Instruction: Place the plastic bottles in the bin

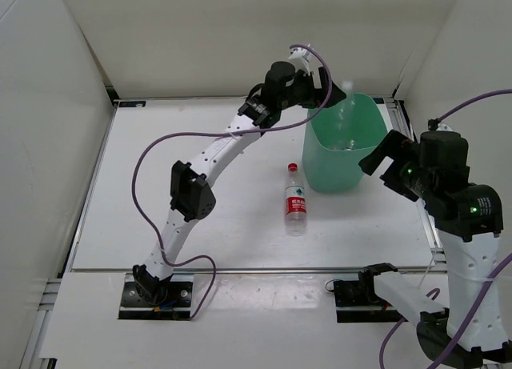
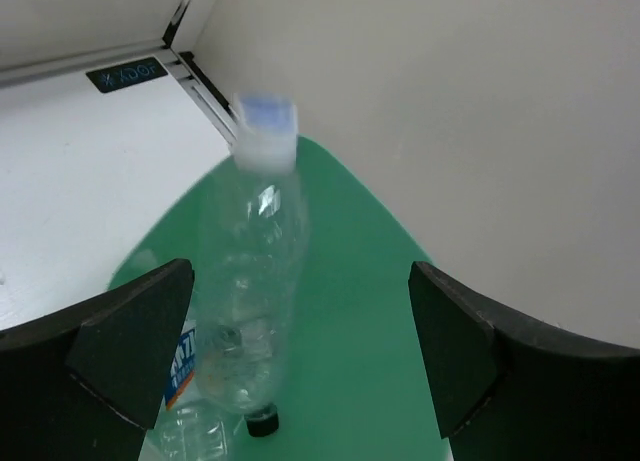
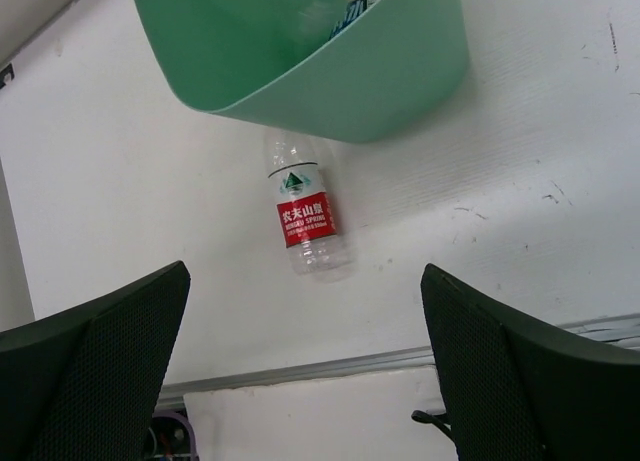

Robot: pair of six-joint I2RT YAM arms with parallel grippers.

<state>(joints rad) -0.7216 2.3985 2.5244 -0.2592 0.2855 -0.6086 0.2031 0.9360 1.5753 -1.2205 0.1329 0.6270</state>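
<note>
- The left arm [image 1: 210, 157] is white, with a row of small dots and black joints.
- The right arm [image 1: 468, 257] is white too, with a big black top and tiny green lights [image 1: 474, 210].
- A purple cable [image 1: 138, 173] runs along each arm.
- The left gripper [image 2: 300, 321] has smooth black fingers [image 2: 130, 346].
- The right gripper [image 3: 305, 291] has bumpy black fingers [image 3: 100, 366].

White counter [image 1: 200, 217], faint scuffs. Plain white walls [image 1: 240, 33] on three sides. Metal rails [image 1: 90, 193] along counter edges. Even, soft light.
</note>
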